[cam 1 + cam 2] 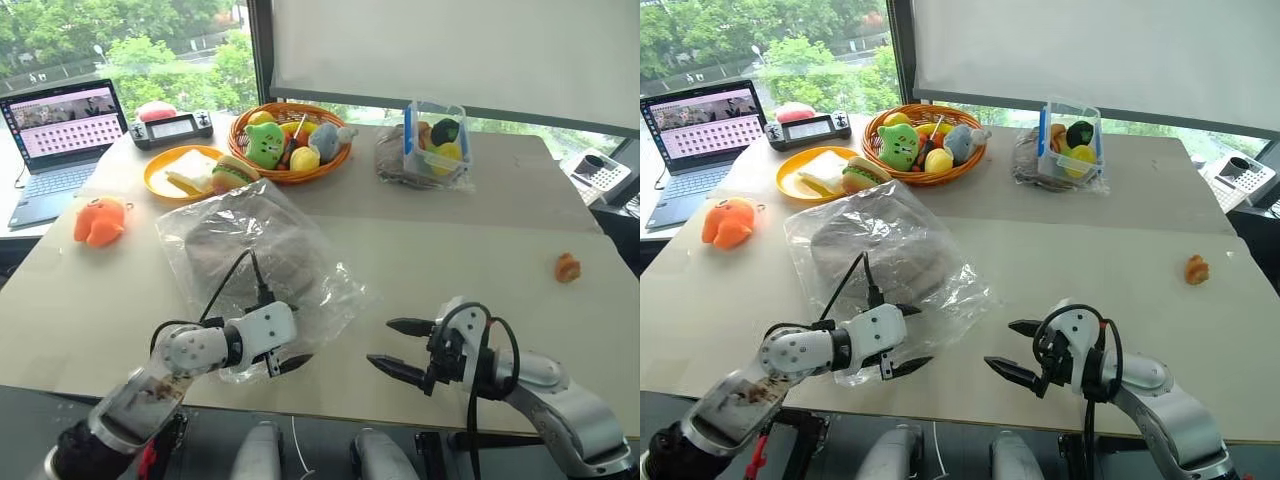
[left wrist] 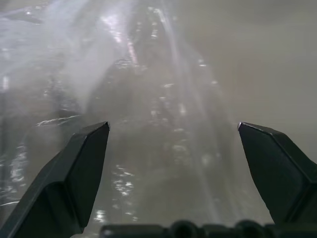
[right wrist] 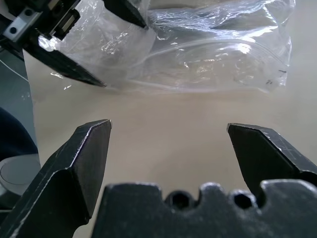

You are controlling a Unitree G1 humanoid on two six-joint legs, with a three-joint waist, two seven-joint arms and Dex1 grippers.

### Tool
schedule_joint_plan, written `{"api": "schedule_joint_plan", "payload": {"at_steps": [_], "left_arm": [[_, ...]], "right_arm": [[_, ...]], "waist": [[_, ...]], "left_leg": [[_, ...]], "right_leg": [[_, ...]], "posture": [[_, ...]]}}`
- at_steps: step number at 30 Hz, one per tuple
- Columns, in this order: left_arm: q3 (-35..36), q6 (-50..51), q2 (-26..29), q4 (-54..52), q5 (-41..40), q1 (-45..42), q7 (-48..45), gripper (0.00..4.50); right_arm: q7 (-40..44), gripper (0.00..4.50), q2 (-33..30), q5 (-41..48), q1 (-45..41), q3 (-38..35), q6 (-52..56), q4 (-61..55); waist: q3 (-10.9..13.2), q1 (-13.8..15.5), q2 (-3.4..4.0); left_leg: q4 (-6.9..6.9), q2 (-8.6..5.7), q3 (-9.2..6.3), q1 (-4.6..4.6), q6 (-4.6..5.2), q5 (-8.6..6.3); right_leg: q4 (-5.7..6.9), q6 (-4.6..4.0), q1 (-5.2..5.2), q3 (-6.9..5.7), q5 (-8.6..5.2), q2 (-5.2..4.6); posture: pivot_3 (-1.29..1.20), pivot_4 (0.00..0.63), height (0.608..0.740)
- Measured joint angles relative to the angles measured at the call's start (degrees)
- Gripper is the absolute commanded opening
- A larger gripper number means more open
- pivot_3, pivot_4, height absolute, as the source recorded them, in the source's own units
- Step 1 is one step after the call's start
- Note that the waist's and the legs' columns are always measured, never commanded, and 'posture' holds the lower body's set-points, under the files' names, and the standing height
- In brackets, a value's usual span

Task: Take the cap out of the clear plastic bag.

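Note:
The clear plastic bag (image 1: 335,298) lies crinkled on the table's near left half. Inside it the beige-grey cap (image 1: 250,250) shows as a dull rounded mass. My left gripper (image 1: 290,337) is at the bag's near edge with both black fingers spread wide, and bag film lies between them in the left wrist view (image 2: 163,89). It is open and grips nothing. The right gripper (image 1: 381,342) hovers open over bare table just right of the bag's near corner, fingers pointing left. From the right wrist view the bag (image 3: 213,44) lies straight ahead and the left gripper (image 3: 106,44) ahead to the left.
Along the back stand a wicker basket (image 1: 243,150) of plush toys, an orange plate (image 1: 158,178) with a sandwich toy, a controller (image 1: 172,128) and a clear blue-handled box (image 1: 437,140). A laptop (image 1: 60,135) and an orange plush (image 1: 100,220) sit left. A small orange toy (image 1: 567,267) lies right.

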Motion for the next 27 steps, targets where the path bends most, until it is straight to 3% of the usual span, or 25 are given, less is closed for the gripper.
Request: {"api": "schedule_joint_plan", "payload": {"at_steps": [8,16,21,27], "left_arm": [[7.12,-6.12,-2.76,1.78,5.22,4.69,6.54,4.46],[8.83,-8.90,-5.42,5.43,6.72,4.88,7.67,4.46],[16.29,-6.83,-11.81,0.33,-13.65,5.99,0.21,4.46],[23.41,-2.98,-6.17,-2.57,-25.58,9.20,-7.64,4.46]], "right_arm": [[1.54,4.50,0.00,-0.10,-1.92,0.25,0.40,1.05],[1.99,4.50,1.10,-0.77,-3.62,1.14,-0.13,3.77],[2.20,4.50,1.99,-1.47,-4.02,2.10,-1.17,4.57],[2.69,4.50,2.67,-2.92,-4.90,3.24,-1.99,6.83]], "waist": [[0.00,0.25,0.00],[0.00,0.23,0.00],[0.00,0.15,0.00],[-0.01,-0.27,0.02]], "left_leg": [[0.00,-0.01,0.00,0.00,0.00,0.00],[0.00,-0.02,0.00,-0.01,0.00,0.00],[0.00,0.01,0.00,-0.03,0.00,0.00],[0.01,0.00,0.02,0.07,0.00,0.00]], "right_leg": [[0.00,-0.03,0.02,-0.01,0.02,-0.03],[0.00,-0.05,0.01,-0.02,0.04,-0.02],[0.02,-0.05,0.01,-0.04,0.05,-0.03],[0.05,-0.05,0.04,-0.03,0.04,-0.01]], "posture": [[0.00,0.150,0.740],[0.00,0.150,0.740],[0.00,0.150,0.740],[0.00,0.150,0.740]]}}
